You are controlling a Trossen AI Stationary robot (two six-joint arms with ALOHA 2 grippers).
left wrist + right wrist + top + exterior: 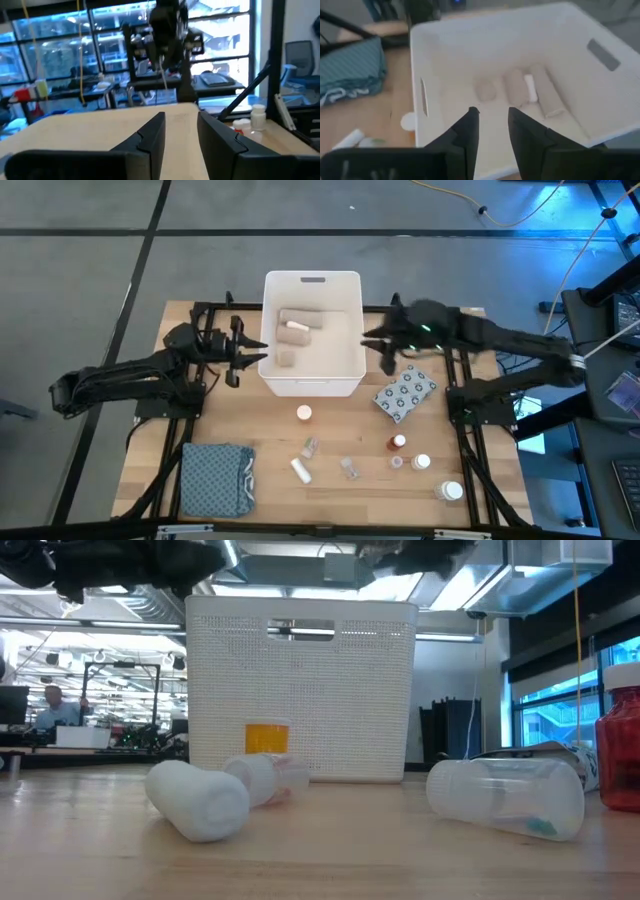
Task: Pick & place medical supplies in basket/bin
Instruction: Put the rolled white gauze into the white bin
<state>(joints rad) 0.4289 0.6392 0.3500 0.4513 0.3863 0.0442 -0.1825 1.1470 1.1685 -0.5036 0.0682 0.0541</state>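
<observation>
Supplies still out, such as the dotted packet (404, 395) and white-capped red bottle (398, 442), lie desk-front of the bin (312, 381), nearest the right end effector (385, 352), slightly open and empty, at the bin's right rim.

Overhead, table-level and two wrist views, all sharing the white tub (312, 330) (300, 690) (520, 65).

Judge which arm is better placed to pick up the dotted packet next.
Right, probably. Its tool hangs empty and open at the bin's right rim, and the packet lies just below it in the high view. The left tool waits at the bin's left rim.
</observation>
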